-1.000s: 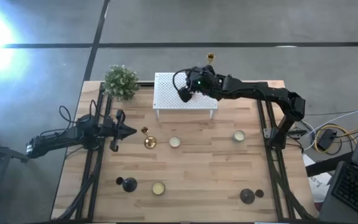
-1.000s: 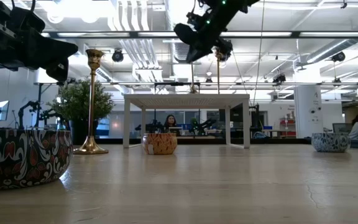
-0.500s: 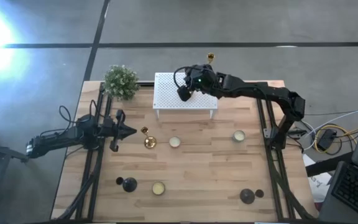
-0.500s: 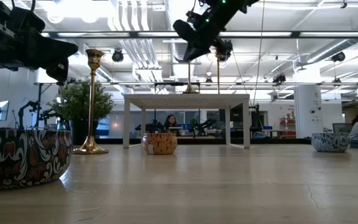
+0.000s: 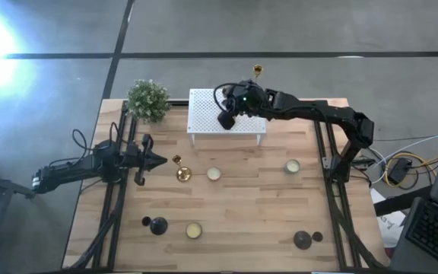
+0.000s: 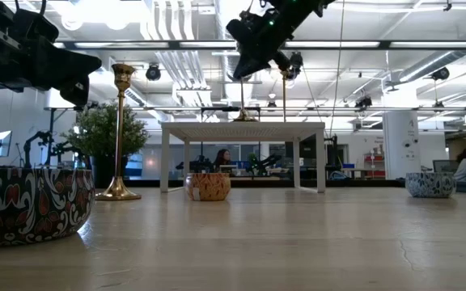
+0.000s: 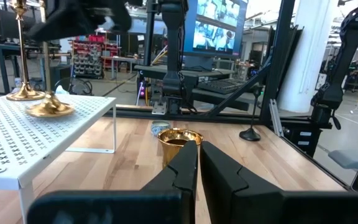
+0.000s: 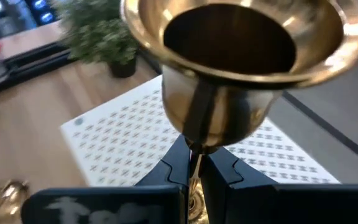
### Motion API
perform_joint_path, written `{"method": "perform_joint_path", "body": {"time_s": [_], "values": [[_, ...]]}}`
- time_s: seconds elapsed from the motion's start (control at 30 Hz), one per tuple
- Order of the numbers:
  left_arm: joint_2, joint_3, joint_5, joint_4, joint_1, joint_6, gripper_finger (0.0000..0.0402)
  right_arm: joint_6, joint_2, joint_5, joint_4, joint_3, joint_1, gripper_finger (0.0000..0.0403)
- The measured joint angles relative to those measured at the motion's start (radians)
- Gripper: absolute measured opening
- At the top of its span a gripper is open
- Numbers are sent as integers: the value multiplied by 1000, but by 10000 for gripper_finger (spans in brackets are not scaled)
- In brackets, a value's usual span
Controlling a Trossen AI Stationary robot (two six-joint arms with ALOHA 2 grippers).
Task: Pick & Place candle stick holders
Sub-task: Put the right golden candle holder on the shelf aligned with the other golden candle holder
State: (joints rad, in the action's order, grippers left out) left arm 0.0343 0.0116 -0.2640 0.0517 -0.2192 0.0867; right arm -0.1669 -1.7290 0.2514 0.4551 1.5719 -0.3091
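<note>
1. Above the white rack (image 5: 226, 118), at the table's far side: right gripper (image 8: 194, 163) hanging over the perforated top, fingers clamping the thin stem of a gold candlestick (image 8: 232, 68) just under its cup.
2. Judging handling: rigid metal, polished and likely slippery; tall and slim on a small flared base, so tipping easily if set down tilted. Taking hold on the stem is looking right; the cup is too wide, the base too low.
3. Standing on the rack already: one gold base (image 7: 50, 109), close to the held one near one edge in the left wrist view.
4. Standing on the bare wood near the left arm: another gold candlestick (image 5: 179, 169), upright.
5. Sitting near the table's front edge: two black holders (image 5: 158, 225), (image 5: 303, 240), well apart.
6. Waiting at the table's left side: left gripper (image 7: 199, 163), fingers nearly together, holding nothing, pointing toward the gold cup in front.
7. Noting risk, as a judgement: knocking the rack's standing piece while lowering.
</note>
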Motion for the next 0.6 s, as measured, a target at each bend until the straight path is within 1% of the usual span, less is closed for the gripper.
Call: {"method": "perform_joint_path", "body": {"time_s": [0.1,0.3,0.4,0.53,0.6], "values": [[0,0,0,0,0,0,23,53,0,-48,13,0,22,12],[0,0,0,0,0,0,23,126,26,-181,50,-1,76,12],[0,-1,2,8,0,1,23,157,56,-206,100,-2,120,12],[1,-1,3,63,0,37,23,186,99,-210,157,-9,191,12],[1,-1,3,78,0,60,23,201,122,-209,158,-19,225,12]]}}
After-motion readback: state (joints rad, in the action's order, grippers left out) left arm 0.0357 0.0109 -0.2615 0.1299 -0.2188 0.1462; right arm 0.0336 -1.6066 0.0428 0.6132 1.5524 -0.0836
